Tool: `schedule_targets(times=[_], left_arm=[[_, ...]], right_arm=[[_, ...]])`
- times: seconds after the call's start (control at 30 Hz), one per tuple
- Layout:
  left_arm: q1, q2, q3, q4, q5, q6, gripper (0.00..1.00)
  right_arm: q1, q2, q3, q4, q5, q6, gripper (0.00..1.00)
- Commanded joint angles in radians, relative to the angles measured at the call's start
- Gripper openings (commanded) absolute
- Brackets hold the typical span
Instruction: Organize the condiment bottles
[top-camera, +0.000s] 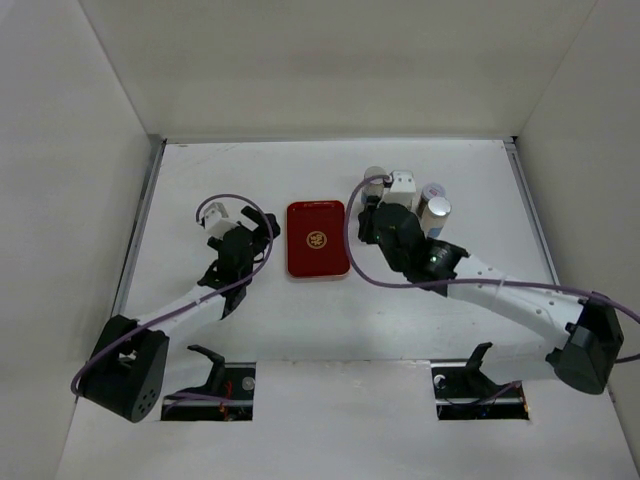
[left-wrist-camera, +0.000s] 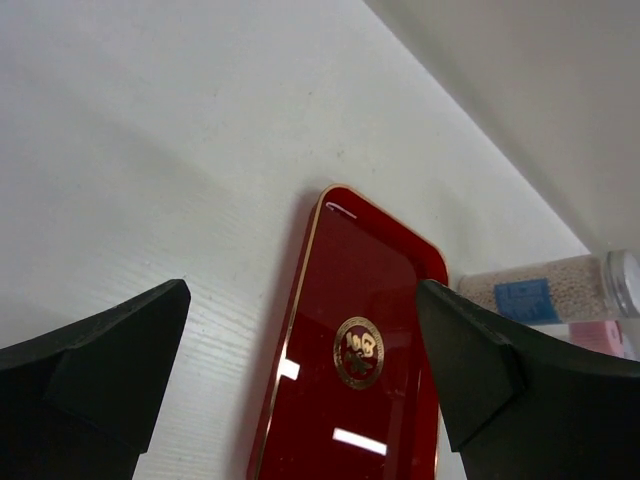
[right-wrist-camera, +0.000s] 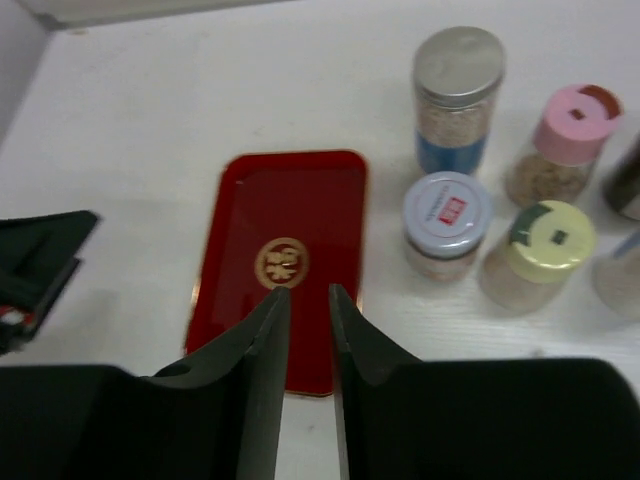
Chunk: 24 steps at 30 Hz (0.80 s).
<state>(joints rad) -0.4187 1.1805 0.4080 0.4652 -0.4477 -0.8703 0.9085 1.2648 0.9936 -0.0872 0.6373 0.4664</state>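
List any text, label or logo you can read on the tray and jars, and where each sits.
Nothing is legible in any view.
The gold round emblem on the flat red rectangular tray: a crest, no readable letters.
The blue label on the tall silver-capped jar: blurred.
The red mark and print on the pale lavender cap: too blurred to read.
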Motion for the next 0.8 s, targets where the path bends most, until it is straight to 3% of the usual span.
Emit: schedule_targets(times=[0.0,0.07,0.3,0.53,0.77], left_arm=[[-0.015,-0.01,-0.02,0.159,-0.061,0.031,1.0],[0.004,0.022,-0.047,0.182,-0.065,0.04,1.0],[0.108,0.106,-0.075,0.237,-0.013,0.036,1.0],[0.127,0.104,-0.018,0.224,0.047,0.005,1.0],[0.114,0.11,-0.086,0.283,0.082,-0.007,1.0]], right_arm=[[-0.076,0.099,0.114,-0.292,-0.017,0.034,0.38],[-0.119,0.152,0.145,-0.27,-0.031,-0.044,0.57],[-0.243,0.292,0.249,-0.227,-0.188,-0.158,0.82],[-0.29,0.361,0.278,-0.174,-0.243,-0.19,0.82],[-0.309,0.439,0.375,-0.238,-0.286,-0.252,0.85]])
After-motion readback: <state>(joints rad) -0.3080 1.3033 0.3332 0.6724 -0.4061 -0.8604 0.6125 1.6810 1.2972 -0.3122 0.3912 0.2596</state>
